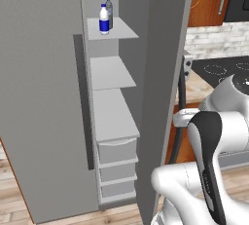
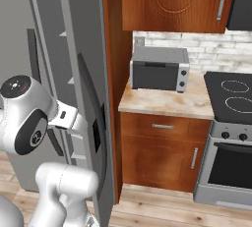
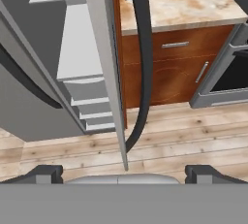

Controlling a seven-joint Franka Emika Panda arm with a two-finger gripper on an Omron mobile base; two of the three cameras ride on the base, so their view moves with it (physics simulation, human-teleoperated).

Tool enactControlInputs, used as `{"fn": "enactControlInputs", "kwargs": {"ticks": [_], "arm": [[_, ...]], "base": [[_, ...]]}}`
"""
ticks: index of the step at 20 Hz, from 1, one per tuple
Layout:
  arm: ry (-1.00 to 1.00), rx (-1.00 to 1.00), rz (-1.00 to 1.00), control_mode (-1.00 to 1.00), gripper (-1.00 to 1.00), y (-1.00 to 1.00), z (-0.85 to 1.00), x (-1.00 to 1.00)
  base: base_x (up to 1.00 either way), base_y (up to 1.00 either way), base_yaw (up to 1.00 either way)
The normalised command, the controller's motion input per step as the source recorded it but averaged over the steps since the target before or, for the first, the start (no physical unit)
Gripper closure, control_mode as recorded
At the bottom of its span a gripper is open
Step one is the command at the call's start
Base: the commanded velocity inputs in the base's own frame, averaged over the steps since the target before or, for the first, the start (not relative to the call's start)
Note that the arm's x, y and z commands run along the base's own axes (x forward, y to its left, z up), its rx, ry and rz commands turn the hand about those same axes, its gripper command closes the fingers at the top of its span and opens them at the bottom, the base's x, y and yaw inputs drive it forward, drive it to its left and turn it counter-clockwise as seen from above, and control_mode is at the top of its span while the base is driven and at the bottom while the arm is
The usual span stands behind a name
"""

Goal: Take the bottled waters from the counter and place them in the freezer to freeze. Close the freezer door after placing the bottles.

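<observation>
The freezer (image 1: 114,107) stands open, showing pale shelves and drawers. Both bottled waters stand side by side on its upper shelf: the clear-white one with the blue label (image 1: 103,19) in front and the grey one (image 1: 110,10) just behind it. The freezer door (image 1: 163,87) is swung out and I see it almost edge-on. My gripper (image 3: 125,173) is open, its fingertips spread wide to either side of the door's edge (image 3: 109,72) and its long dark handle (image 3: 143,72). In the right base view the gripper (image 2: 94,133) sits in front of the door (image 2: 81,64).
The other grey door (image 1: 44,97) is shut, with its dark handle (image 1: 83,102). A toaster oven (image 2: 158,69) sits on the counter (image 2: 167,102) right of the unit, and a black stove (image 2: 231,98) lies beyond. Wooden cabinets (image 2: 157,147) are below and a wood floor (image 3: 184,140) underneath.
</observation>
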Motion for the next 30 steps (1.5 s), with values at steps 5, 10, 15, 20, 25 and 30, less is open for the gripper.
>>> {"fn": "enactControlInputs", "kwargs": {"ticks": [5,10,15,20,25,30], "arm": [[0.00,0.00,0.00,1.00,-1.00,0.00,0.00,0.00],[0.00,0.00,0.00,-1.00,-1.00,0.00,0.00,0.17],[0.00,0.01,0.11,-1.00,-1.00,-0.15,0.00,0.18],[0.00,0.02,0.11,-1.00,-1.00,-0.33,0.00,0.25],[0.00,0.05,0.11,-1.00,-1.00,-0.30,0.00,0.22],[0.00,0.11,0.11,-1.00,-1.00,-0.21,-0.17,0.36]], "base": [[0.00,0.01,0.00],[0.00,0.00,0.00],[0.00,0.00,0.00],[0.00,0.00,0.00],[0.00,0.00,0.00],[0.00,0.00,0.00]]}}
